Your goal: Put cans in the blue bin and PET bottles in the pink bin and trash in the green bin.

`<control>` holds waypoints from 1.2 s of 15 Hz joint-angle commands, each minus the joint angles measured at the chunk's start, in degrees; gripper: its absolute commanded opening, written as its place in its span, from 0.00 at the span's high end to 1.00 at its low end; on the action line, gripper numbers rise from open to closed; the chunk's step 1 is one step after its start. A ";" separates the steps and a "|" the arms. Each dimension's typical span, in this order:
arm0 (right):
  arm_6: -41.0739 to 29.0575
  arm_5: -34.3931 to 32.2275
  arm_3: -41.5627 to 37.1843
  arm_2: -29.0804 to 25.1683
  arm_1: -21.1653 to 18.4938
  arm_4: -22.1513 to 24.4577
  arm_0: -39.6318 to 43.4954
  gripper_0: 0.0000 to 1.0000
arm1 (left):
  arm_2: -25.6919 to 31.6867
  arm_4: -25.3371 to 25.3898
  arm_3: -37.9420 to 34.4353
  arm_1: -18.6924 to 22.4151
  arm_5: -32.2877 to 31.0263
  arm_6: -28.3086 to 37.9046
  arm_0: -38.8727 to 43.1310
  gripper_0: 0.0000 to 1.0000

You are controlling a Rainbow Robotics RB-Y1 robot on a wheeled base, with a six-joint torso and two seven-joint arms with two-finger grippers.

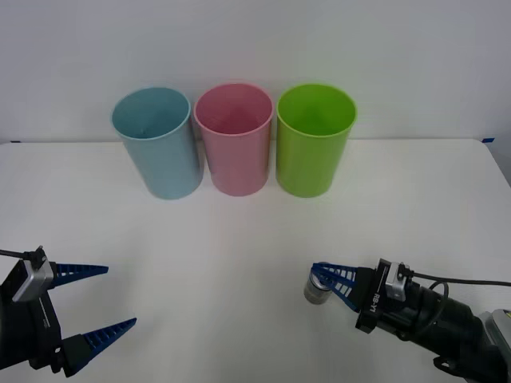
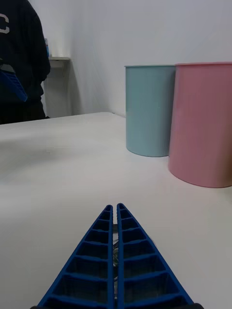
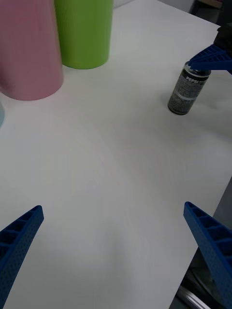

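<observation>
White surface (image 1: 239, 263) spreads broad and bare in front of me, with plenty of open room between my two arms and the row of bins at the far side. Nearest on my left, the left tool (image 1: 92, 302) sits low by the near edge, its two blue fingers spread wide with nothing between them; from its wrist camera I see those tips (image 3: 19, 236) far apart at the corners. On my right, the right tool (image 1: 329, 279) reaches in low and nearly level from the near right corner, arm stretched along the surface, and its fingers are shut just above the top of the can (image 1: 317, 290), which stands upright on the surface. The left wrist view gives me what the front camera cannot: the can's dark printed side (image 3: 188, 89) with the blue fingertips shut just over its top. My right wrist view shows the fingers (image 2: 116, 260) almost together with a sliver of metal between them, and past them the blue bin (image 2: 147, 111) and pink bin (image 2: 203, 123) side by side. Farthest off, the blue bin (image 1: 157, 144), pink bin (image 1: 234, 140) and green bin (image 1: 314, 141) stand upright in a tight row near the far edge, against a pale wall (image 1: 255, 40).
</observation>
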 commanded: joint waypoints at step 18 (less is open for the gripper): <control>0.00 0.00 0.00 0.00 0.00 0.00 0.00 0.00 | 0.00 0.00 0.00 0.00 0.00 0.00 0.00 0.00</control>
